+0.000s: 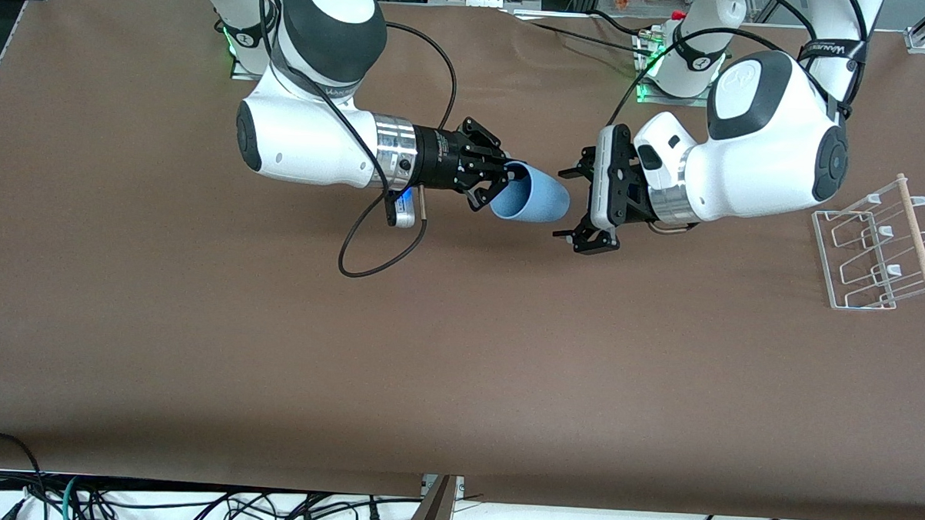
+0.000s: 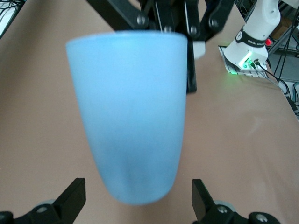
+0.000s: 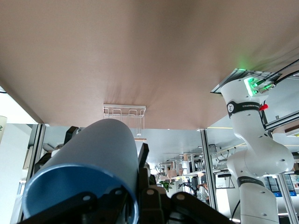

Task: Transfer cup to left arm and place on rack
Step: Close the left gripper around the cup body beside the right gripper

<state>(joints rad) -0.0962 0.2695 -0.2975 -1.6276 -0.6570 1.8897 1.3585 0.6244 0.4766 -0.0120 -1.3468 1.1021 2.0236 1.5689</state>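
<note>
- We count one cup (image 1: 532,198), one rack (image 1: 878,247) and two grippers above one brown table (image 1: 459,352).
- The rack stands at the left arm's end of the table, well apart from the cup, its pegs bare.
- The right gripper (image 1: 490,178) clenches the light-blue cup by its rim, holding it sideways in the air over the table's middle.
- We can see inside the cup; the right wrist view shows its mouth (image 3: 79,186).
- The left gripper (image 1: 587,207) hangs spread wide, its fingers (image 2: 70,198) either side of the cup's base (image 2: 135,186) without touching.
</note>
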